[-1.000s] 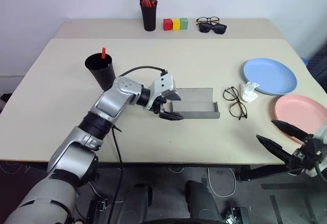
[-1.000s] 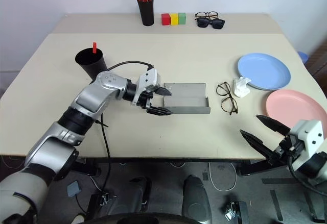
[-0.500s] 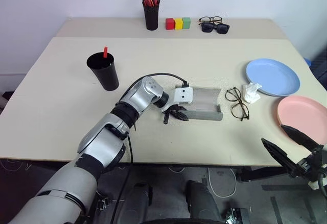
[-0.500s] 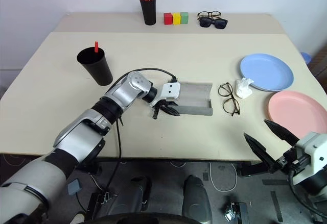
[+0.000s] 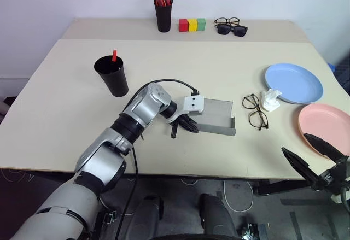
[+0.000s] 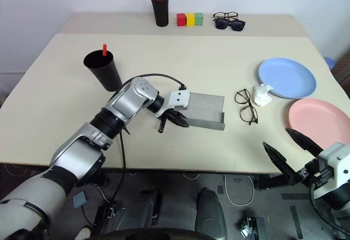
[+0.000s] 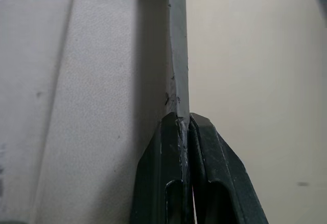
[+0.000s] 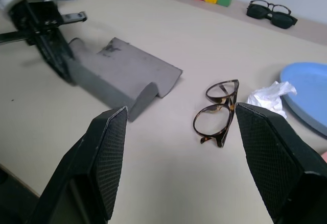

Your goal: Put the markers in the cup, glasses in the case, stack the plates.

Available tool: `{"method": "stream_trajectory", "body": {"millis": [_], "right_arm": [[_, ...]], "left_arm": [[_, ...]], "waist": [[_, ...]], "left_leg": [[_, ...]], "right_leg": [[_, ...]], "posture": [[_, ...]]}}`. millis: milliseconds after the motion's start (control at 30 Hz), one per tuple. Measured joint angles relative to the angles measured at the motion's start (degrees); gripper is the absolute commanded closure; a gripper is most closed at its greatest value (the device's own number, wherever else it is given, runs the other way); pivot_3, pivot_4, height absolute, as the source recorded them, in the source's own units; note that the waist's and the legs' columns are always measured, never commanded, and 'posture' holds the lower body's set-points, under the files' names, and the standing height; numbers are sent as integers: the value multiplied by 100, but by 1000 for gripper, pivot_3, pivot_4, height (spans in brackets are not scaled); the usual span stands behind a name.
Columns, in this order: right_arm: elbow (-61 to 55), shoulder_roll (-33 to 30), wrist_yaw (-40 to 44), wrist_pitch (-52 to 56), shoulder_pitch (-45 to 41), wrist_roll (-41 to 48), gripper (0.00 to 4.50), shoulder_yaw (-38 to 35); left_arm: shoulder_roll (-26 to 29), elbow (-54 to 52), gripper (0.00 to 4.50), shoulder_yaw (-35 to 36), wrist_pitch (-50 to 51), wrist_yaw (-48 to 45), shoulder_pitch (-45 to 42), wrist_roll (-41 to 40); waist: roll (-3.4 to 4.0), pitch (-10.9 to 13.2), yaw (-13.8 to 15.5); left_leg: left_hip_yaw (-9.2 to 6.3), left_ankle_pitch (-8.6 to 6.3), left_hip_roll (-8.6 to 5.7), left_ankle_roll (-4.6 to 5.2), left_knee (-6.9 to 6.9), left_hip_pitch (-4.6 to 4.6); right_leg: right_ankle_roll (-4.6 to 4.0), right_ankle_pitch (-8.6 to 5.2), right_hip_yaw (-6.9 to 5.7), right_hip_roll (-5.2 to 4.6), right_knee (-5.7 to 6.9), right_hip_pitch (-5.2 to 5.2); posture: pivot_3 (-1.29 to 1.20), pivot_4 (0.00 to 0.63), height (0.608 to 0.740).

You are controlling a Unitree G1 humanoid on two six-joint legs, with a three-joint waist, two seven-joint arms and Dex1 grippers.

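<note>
The case (image 5: 214,116) lies open near the middle of the surface (image 5: 65,103), and your left end effector (image 5: 186,124) is clenched on its thin near-left wall; the left wrist view shows both fingers (image 7: 176,183) pinching that edge with the wall running on well past the tips. That's your main risk: the pinch is shallow and at one end, so if you lift or drag, the case could pivot, slip out, or snap its lid over. The right wrist view shows it already tipped up on the gripped side, so go slow. The glasses (image 5: 255,110) sit just right of the case, near but not touching, with a crumpled white tissue (image 5: 270,98) between them and the light blue plate (image 5: 292,82). Swing the case right and you'll likely shove the glasses into the tissue or against the plate rim. The pink plate (image 5: 322,126) sits nearer the front right edge, and your right end effector (image 5: 313,159) hangs released off that edge just below it; bring it in low and it may clip the pink plate. The cup (image 5: 112,76) stands well left of the case with one red-capped marker (image 5: 114,55) poking out; your left elbow passes near it, so a wide swing could tip it. I can't spot the second marker.
</note>
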Motion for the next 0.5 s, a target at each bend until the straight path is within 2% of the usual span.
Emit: {"method": "stream_trajectory", "body": {"millis": [200,500], "right_arm": [[206,-28,29,-16,-156,-61,1074,97],[386,-109,136,-18,-298,-121,1074,176]], "left_arm": [[348,-1536,4404,-59,1341,91,522,-168],[515,-2180,4404,-171,2284,482,553,-437]], "waist": [[6,-4,4],[6,-4,-4]], "left_leg": [[-1,0,0,0,1,3],[-1,0,0,0,1,4]], "right_leg": [[-1,0,0,0,4,0],[-2,0,0,0,4,0]], "posture": [[0,150,739],[0,150,739]]}}
